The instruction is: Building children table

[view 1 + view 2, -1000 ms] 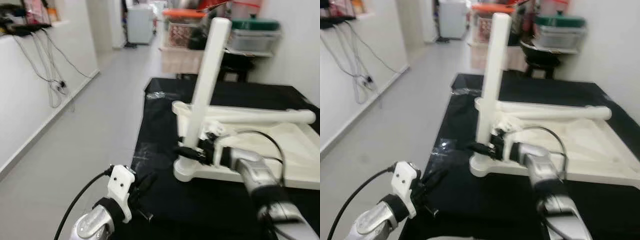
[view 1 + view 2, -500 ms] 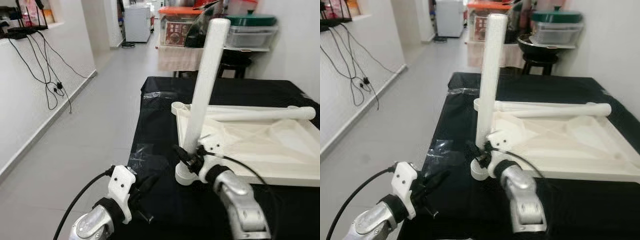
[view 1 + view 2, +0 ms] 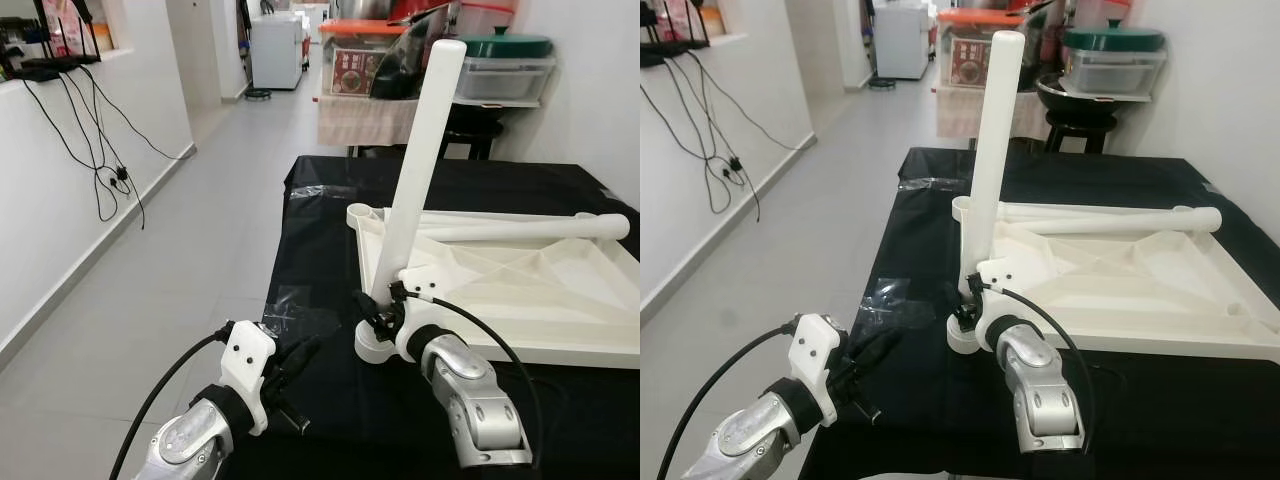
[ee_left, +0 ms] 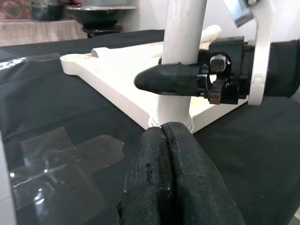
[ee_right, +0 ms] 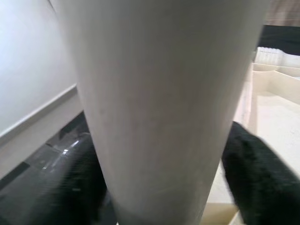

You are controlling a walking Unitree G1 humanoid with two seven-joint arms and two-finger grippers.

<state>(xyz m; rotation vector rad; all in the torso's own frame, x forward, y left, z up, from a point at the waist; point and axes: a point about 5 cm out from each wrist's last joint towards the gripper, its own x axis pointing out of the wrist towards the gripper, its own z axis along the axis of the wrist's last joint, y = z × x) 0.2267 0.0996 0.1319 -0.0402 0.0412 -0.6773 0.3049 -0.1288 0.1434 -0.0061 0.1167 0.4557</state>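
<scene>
The right tool (image 3: pixel 381 318) grips the upright white leg (image 3: pixel 415 180) near its base, one black finger on each side of the tube, as the right wrist view shows. The leg stands, leaning slightly, in the near left corner socket of the upside-down white tabletop (image 3: pixel 520 290), which lies on the black-covered bench (image 3: pixel 330 400). A second white leg (image 3: pixel 530 229) lies across the tabletop's far edge. The left tool (image 3: pixel 293 357) hovers low over the bench near its left edge, fingers pressed together and holding nothing, pointing toward the leg's base, just beside a patch of clear tape (image 4: pixel 61 154).
</scene>
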